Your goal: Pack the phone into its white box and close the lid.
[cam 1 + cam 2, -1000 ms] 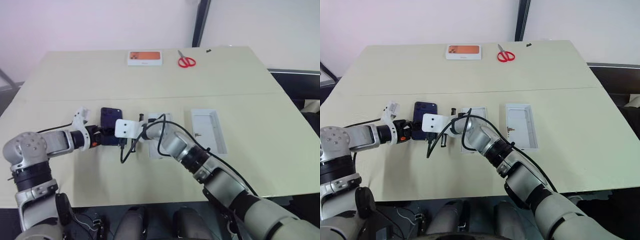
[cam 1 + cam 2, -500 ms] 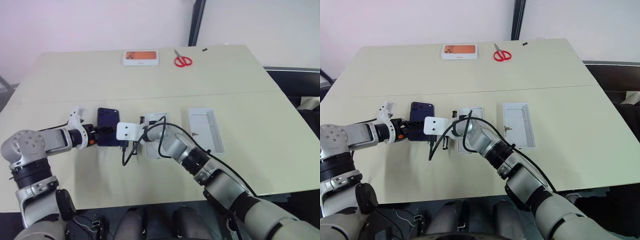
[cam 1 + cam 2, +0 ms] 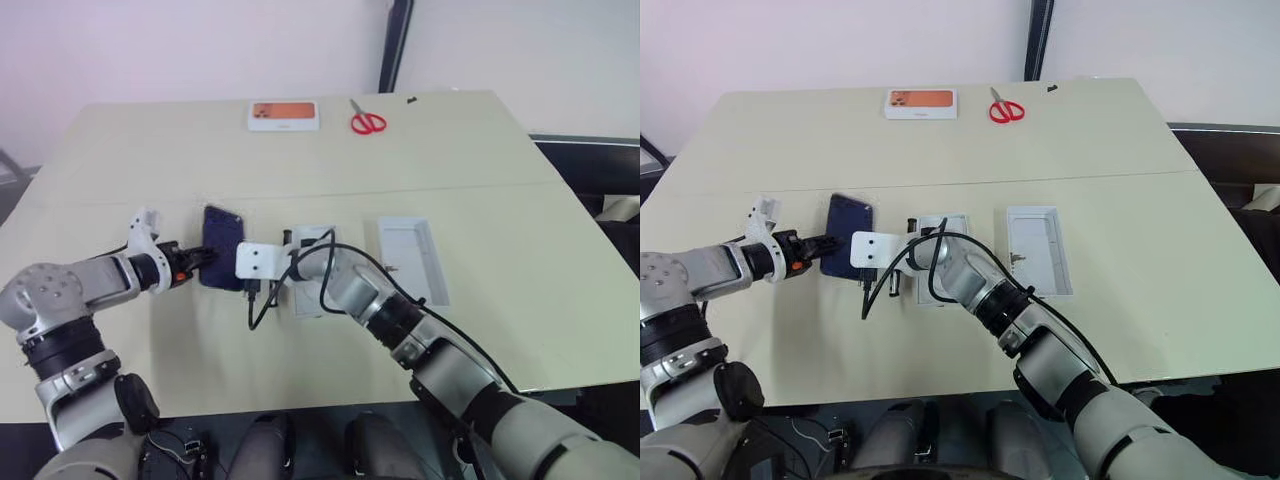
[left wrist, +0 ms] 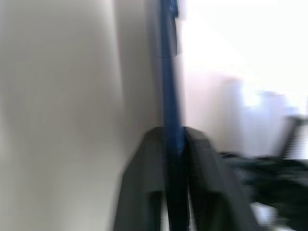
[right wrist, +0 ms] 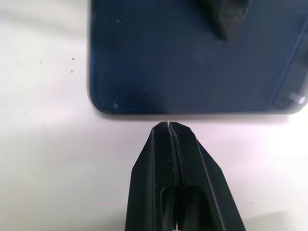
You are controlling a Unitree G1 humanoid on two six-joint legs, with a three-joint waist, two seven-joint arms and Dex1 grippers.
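The dark navy phone (image 3: 222,248) sits left of the table's centre, its left edge tipped up off the surface. My left gripper (image 3: 200,260) is shut on that edge. In the left wrist view the phone (image 4: 168,72) stands edge-on between the two black fingers (image 4: 144,183). My right gripper (image 5: 167,125) is shut and empty, its tip just short of the phone's opposite edge (image 5: 192,57). The white box (image 3: 412,258) lies open to the right. Another shallow white piece (image 3: 312,268) lies under my right arm; I cannot tell whether it is the lid.
A white box with an orange picture (image 3: 285,115) and red scissors (image 3: 369,122) lie at the table's far edge. A black cable (image 3: 262,300) loops from my right wrist back along my right arm.
My left gripper has gone from open to shut on the phone's left edge. The phone, flat before, now stands tilted and slightly turned. The right gripper moved slightly.
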